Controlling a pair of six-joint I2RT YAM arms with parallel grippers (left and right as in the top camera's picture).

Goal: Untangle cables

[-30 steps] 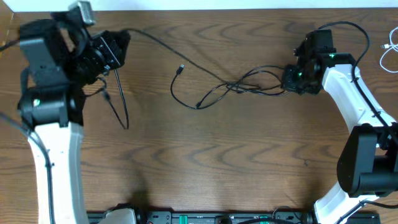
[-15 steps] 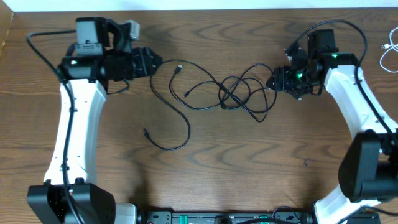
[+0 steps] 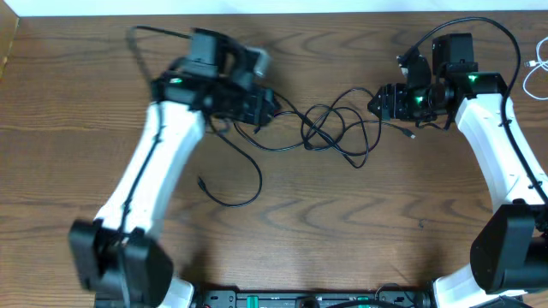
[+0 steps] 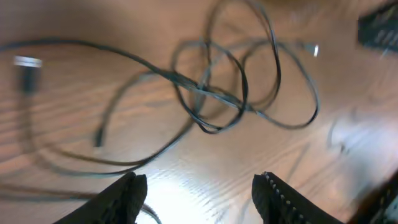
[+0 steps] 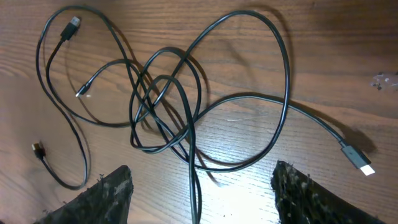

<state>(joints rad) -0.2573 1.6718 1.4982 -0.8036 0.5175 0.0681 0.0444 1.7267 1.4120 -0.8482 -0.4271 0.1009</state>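
Black cables (image 3: pixel 330 128) lie knotted on the table (image 3: pixel 342 231), far middle, one tail looping near-left to a plug end (image 3: pixel 201 181). Left gripper (image 3: pixel 264 107) and right gripper (image 3: pixel 378 101) each stand fingers apart, holding nothing, flanking the knot; the left arm (image 3: pixel 163 162) overlies some left strands. A white cord (image 3: pixel 533 73) lies well apart at the far right edge.

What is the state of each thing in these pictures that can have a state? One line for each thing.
black cables, knotted together in the middle, loose ends spread out, not held.
left gripper, open, empty, above the cables.
right gripper, open, gripping nothing.
white cable, lying apart at the far right edge, untouched.
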